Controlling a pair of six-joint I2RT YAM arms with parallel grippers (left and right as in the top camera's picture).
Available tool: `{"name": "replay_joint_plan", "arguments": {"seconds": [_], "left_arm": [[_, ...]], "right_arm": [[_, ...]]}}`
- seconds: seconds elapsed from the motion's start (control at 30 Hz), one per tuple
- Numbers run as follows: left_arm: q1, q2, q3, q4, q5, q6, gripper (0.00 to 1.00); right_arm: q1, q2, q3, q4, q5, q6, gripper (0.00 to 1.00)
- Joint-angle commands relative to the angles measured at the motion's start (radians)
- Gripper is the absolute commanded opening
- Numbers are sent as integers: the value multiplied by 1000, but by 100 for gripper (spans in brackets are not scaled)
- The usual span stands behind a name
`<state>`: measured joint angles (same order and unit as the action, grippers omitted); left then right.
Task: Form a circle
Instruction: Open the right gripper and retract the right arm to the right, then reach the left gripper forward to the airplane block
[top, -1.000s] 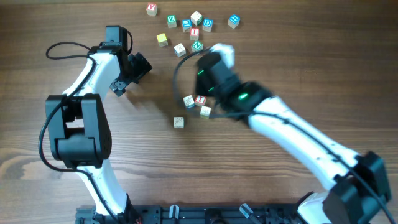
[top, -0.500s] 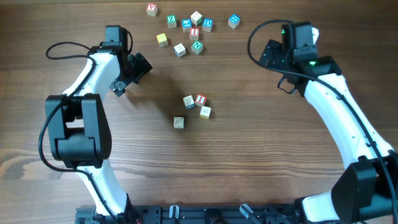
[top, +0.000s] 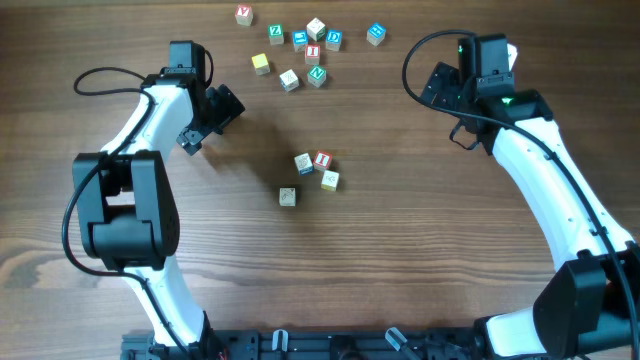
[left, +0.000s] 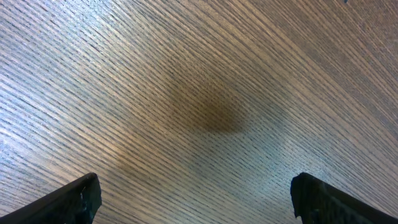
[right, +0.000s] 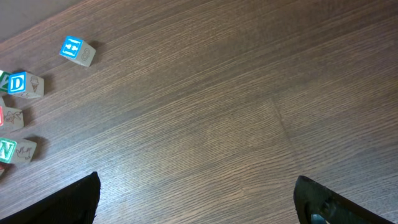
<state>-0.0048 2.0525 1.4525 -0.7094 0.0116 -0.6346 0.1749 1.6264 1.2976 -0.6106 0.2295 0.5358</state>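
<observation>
– Overhead cam, anyone else squinting at this? The circle (top: 316, 168) sits about mid-table on the wooden table (top: 420, 250), between the two arms. I count three cubes bunched up: a cream cube (top: 304, 162), the red-faced "I" cube (top: 322, 159) just right of it, and a pale cube (top: 329, 180) on the near side of that one. A fourth cube (top: 287, 197) sits a bit apart at the near left. Honestly it's more of a clump than a closed ring.

– Yep, same count here. Neither arm is on it. The left gripper (top: 210, 122) hangs off to the far left of the clump, jaws spread wide with nothing between them. Its wrist cam only shows wood grain with a darker patch, plus the fingertips (left: 74, 199) poking in at the bottom corners.

– And the other side?

– The right gripper (top: 448, 108) is well off to the right and farther back, also wide and empty. Its wrist cam catches a few cubes at the left edge: a blue-faced cube (right: 76, 50), a "D" cube (right: 23, 84) and a green "N" cube (right: 15, 149).

– So those belong to the loose scatter (top: 305, 45)?

– Right. Overhead it's strung along the far side, well apart from the clump, with a red-faced cube (top: 261, 64) on its left end.
</observation>
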Motion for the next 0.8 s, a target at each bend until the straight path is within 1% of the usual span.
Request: {"name": "replay_joint_plan", "arguments": {"seconds": [0.0, 0.37, 0.53, 0.63, 0.77], "left_arm": [[-2, 9, 10, 2, -13, -2, 100], [-3, 9, 10, 3, -13, -2, 100], [-3, 9, 10, 27, -14, -2, 100], [-4, 9, 10, 81, 6, -2, 100], [-4, 9, 10, 67, 10, 8, 100]], "right_arm": [[0, 3, 2, -1, 14, -12, 100], [0, 3, 2, -1, 14, -12, 100], [0, 3, 2, -1, 14, -12, 100], [0, 3, 2, -1, 14, -12, 100], [0, 3, 2, -1, 14, -12, 100]]}}
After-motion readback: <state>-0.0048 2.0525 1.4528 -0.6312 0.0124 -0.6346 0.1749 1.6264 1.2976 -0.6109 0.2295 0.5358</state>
